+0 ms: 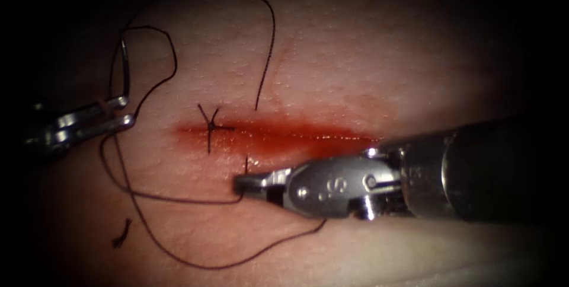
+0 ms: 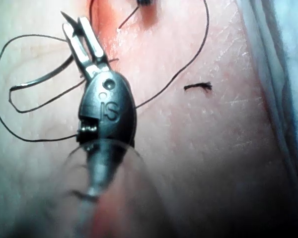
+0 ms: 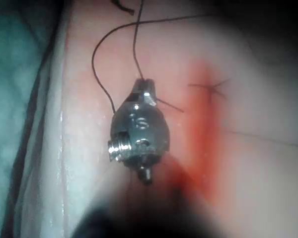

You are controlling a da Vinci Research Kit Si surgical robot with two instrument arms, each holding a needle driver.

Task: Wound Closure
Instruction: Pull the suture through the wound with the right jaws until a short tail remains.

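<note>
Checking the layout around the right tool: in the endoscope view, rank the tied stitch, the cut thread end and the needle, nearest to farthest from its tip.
From the right tool, shut on thread:
1. Tied stitch, up-left, on the cut's left end.
2. Cut thread end, lower left.
3. Needle, far upper left, held by the left tool.

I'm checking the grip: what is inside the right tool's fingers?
The right tool's fingers are shut on the thread, just below the cut. The stretch of thread between them is covered. The left tool holds the needle, off the tissue.
</note>
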